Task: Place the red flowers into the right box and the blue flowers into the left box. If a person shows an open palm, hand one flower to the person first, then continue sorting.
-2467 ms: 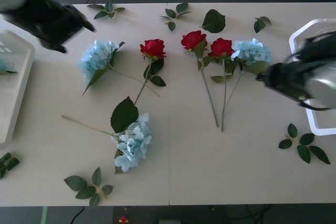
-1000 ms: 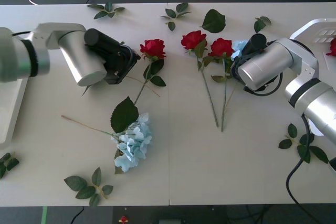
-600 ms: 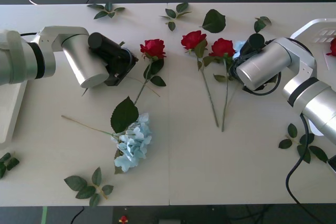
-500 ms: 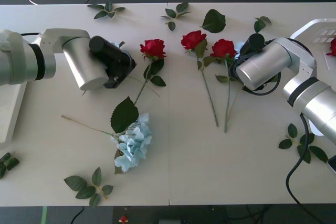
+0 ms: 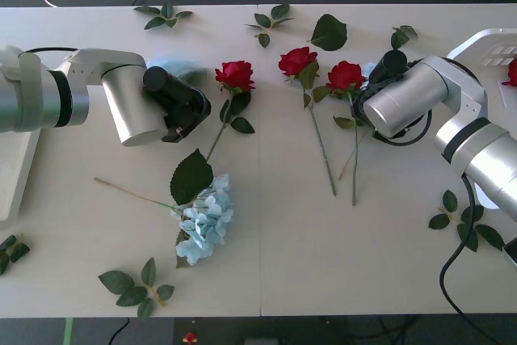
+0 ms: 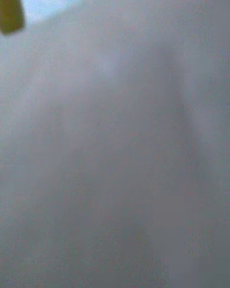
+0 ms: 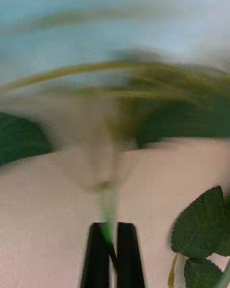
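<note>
I count four red flowers: three on the surface (image 5: pixel 388 264) at (image 5: pixel 235 75), (image 5: pixel 297 61) and (image 5: pixel 346 75), and one (image 5: pixel 510 71) in the right box (image 5: pixel 477 44) at the far right edge. Blue flowers, three seen: one (image 5: pixel 206 217) lying free near the middle front, one (image 5: pixel 174 65) blurred just behind my left arm, one (image 5: pixel 369 69) mostly hidden behind my right arm beside the third rose. The left box (image 5: pixel 16 169) sits at the left edge.

Left tool (image 7: pixel 110 254): in the left wrist view its black fingers (image 7: pixel 127 257) stand narrow, pinched on a thin green stem (image 7: pixel 108 221) with blue petals beyond. Right tool: low over the hidden blue head; I cannot tell its opening. Loose leaf sprigs (image 5: pixel 137 284) lie scattered about the edges.
</note>
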Controlling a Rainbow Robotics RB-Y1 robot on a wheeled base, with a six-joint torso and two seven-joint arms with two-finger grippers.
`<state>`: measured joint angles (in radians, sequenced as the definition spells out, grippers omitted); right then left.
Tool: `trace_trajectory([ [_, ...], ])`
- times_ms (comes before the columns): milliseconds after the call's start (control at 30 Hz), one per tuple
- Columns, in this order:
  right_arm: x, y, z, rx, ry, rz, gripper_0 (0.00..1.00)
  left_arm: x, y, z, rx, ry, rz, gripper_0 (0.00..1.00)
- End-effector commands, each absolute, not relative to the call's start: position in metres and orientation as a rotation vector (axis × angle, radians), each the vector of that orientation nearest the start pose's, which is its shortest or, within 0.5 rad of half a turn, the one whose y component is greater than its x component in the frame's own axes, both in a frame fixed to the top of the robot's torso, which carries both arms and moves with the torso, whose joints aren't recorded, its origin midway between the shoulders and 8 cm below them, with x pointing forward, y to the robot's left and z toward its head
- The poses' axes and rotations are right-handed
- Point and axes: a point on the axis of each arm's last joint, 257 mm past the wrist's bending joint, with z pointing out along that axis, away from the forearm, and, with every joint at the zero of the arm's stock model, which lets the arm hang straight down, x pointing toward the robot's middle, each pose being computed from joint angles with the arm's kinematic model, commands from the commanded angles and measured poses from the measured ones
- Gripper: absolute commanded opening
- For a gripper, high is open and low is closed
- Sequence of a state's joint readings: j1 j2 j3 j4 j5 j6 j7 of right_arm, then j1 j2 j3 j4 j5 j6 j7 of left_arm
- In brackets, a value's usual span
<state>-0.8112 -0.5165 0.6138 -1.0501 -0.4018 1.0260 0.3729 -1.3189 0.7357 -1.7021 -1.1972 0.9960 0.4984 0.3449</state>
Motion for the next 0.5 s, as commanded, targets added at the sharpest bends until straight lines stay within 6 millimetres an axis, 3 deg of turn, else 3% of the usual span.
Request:
trace_trajectory([
  [33,0.636,-0.237,-0.25,0.589,2.321,0.081,0.0,0.623,0.131,-0.251,-0.729,2.329,-0.521,0.0],
  [200,0.633,-0.251,-0.227,0.477,2.342,0.045,0.0,0.642,0.147,-0.241,-0.728,2.277,-0.487,0.0],
  [500,0.623,-0.264,-0.171,0.195,2.294,0.07,0.0,0.697,0.182,-0.165,-0.749,2.084,-0.504,0.0],
])
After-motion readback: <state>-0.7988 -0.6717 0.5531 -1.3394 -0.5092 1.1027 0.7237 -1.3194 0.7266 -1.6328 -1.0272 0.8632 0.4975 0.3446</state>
